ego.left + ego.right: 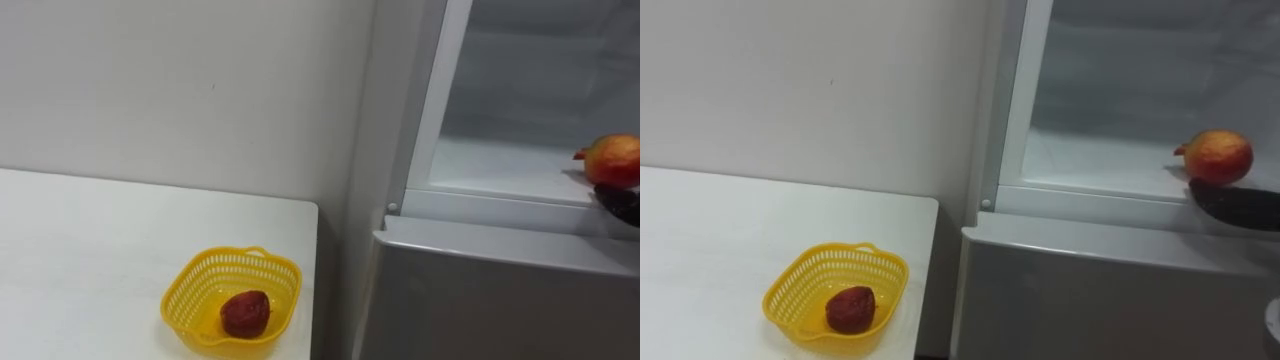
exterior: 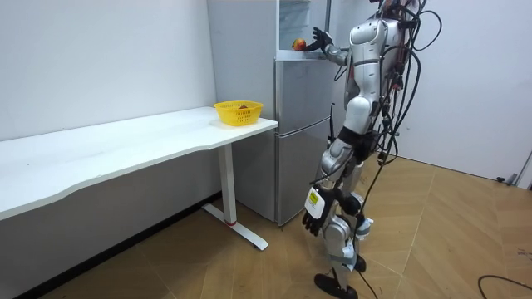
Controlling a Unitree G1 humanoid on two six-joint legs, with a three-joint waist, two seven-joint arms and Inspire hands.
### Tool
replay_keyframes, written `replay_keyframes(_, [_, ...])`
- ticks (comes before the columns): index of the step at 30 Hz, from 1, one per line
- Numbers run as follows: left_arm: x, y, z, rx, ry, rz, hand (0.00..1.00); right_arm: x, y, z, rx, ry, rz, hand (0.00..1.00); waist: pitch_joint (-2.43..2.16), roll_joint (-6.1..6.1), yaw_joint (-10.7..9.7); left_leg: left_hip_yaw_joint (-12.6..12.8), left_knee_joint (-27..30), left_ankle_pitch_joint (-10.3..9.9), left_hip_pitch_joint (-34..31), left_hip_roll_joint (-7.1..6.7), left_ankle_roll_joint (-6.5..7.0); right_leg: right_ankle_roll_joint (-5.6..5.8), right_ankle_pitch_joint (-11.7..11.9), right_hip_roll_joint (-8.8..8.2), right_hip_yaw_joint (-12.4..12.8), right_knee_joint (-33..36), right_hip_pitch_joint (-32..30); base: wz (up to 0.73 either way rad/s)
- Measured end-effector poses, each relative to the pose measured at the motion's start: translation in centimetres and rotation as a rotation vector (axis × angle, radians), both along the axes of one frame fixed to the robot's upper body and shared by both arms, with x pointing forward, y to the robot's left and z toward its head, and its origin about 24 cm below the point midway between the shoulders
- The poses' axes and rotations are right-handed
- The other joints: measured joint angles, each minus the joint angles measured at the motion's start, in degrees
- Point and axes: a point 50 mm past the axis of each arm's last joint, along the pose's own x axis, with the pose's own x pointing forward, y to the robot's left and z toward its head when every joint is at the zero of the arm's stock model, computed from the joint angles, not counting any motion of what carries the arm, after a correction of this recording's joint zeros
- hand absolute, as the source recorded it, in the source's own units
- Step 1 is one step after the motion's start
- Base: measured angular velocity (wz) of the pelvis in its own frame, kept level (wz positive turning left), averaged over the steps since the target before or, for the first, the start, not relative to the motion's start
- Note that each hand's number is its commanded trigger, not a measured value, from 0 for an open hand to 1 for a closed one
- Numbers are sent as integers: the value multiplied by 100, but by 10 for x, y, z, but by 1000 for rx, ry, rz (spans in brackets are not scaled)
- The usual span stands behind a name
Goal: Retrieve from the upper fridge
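Observation:
A red-and-yellow round fruit (image 1: 612, 160) sits at the front edge of the open upper fridge compartment's white shelf (image 1: 490, 168). My right hand (image 1: 1238, 205) lies dark and flat on the shelf edge just below and in front of the fruit, fingers straight and not curled round it. In the room view this hand (image 2: 318, 38) is raised beside the fruit (image 2: 298, 43). The left hand (image 2: 314, 218) hangs relaxed by my leg. I stand facing the fridge (image 2: 303, 124).
On the white table (image 1: 90, 250) left of the fridge stands a yellow basket (image 1: 180, 290) near the table's right edge, with a dark red fruit (image 1: 245, 313) inside. The grey lower fridge door (image 1: 480, 300) is closed. A white wall runs behind the table.

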Motion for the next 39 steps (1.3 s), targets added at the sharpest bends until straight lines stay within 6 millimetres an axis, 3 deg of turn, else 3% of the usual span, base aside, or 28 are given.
replay_keyframes(9, [-4,2,1,-2,25,25,0,4,-10,13,18,16,24,0,36,-25,3,-13,-25,0,-23,-3,0,0,-1,6,16,-11,-44,0])
replay_keyframes(14, [-6,3,1,3,30,40,0,4,-16,5,30,72,50,0,69,-55,-9,-17,-38,0,-66,-2,0,1,-1,12,13,-30,-44,0])
replay_keyframes(17, [-8,6,2,13,43,49,0,3,-20,3,30,112,75,0,67,-73,-9,-39,-30,1,-113,-7,0,3,-4,8,1,-35,-49,0])
replay_keyframes(22, [-12,8,3,11,60,52,0,6,-27,-3,59,179,96,0,16,-151,0,-66,-2,1,-80,-7,0,0,1,18,-13,-108,50,5])
replay_keyframes(39, [-13,8,3,12,65,53,0,8,-25,-8,89,224,171,0,50,-173,19,-73,11,1,13,-5,0,-3,1,17,-21,-107,82,0])
